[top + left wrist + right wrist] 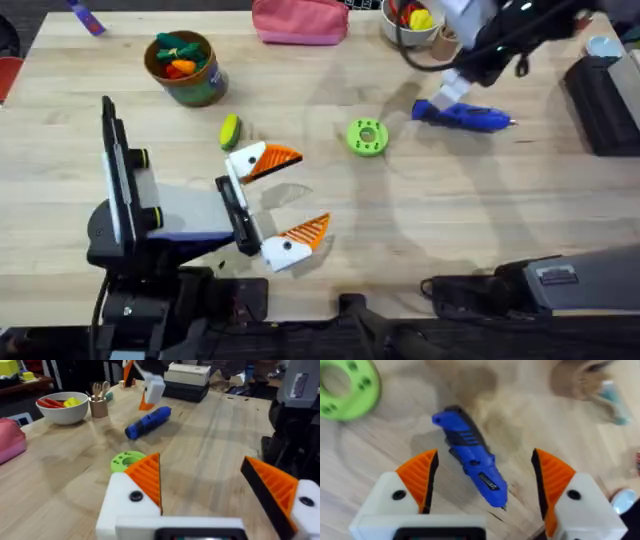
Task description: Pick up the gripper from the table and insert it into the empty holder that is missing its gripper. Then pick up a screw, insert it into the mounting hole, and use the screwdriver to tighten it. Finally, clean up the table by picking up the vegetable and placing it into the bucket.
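Note:
The blue screwdriver (462, 116) lies flat on the table (420, 210) at the back right, its metal bit pointing right. My right gripper (452, 92) hovers open just above it. In the right wrist view the screwdriver (470, 465) lies between the two orange pads of that gripper (482, 485), apart from both. My left gripper (290, 198) rests open near the table's middle left with nothing between its fingers. The yellow-green vegetable (230, 130) lies just behind it. The olive bucket (187, 70), at the back left, holds plush toys. A loose gripper tip, an empty holder and a screw are out of view.
A green disc (367, 137) lies left of the screwdriver. At the back edge sit a pink pouch (300, 22) and a white bowl (408, 22) with a wooden cup (98, 406) beside it. A black box (603, 100) stands at the far right.

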